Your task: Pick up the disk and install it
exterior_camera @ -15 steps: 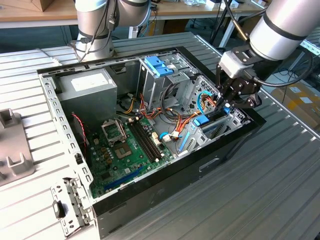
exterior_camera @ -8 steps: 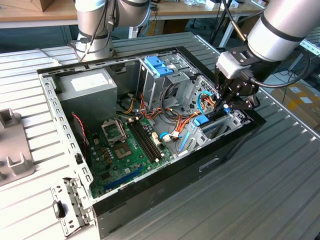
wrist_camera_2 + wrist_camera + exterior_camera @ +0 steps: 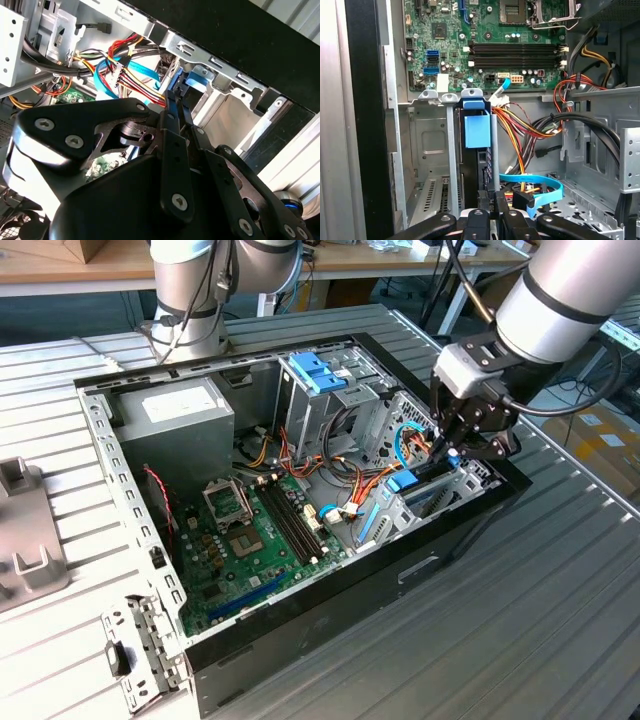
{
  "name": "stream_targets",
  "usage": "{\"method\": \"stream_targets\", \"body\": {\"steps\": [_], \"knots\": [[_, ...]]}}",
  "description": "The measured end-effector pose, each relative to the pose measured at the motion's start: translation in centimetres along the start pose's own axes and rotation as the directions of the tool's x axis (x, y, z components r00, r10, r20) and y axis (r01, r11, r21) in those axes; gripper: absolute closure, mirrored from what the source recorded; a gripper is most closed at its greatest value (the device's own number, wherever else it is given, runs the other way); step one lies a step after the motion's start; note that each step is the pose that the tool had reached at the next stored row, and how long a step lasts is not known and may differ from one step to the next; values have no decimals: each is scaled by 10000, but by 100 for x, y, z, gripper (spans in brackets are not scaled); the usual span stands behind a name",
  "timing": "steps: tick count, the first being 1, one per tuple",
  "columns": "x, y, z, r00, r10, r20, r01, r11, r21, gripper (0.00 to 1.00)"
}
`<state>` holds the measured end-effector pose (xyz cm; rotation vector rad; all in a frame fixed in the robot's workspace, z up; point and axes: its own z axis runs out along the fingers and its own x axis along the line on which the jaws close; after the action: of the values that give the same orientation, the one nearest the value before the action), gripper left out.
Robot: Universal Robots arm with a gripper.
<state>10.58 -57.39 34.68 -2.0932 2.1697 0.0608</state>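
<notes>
Gripper [image 3: 452,453] fingers clenched on the disk [image 3: 477,131], upright in its bay at the case's [image 3: 330,612] 3 o'clock.

Cables [image 3: 530,125] crowd the tool's [image 3: 452,452] side, seemingly.

Black gripper [image 3: 172,107] fingers pinched on the disk's [image 3: 196,80] blue-railed edge, beside red, yellow and blue cables [image 3: 125,70] inside the computer case [image 3: 220,65].

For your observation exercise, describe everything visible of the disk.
The disk stands on edge in a metal bay of the open case, near the motherboard. Light-blue plastic frames its near end; the dark body runs down toward the gripper, whose fingers are closed on its edge.
</notes>
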Motion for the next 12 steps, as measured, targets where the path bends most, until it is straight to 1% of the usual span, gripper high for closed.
{"method": "stream_targets", "body": {"steps": [3,12], "knots": [[1,-3,5,9999,-131,6,131,9999,-16,83],[2,-11,27,9999,-166,2,166,9999,-20,83]]}}
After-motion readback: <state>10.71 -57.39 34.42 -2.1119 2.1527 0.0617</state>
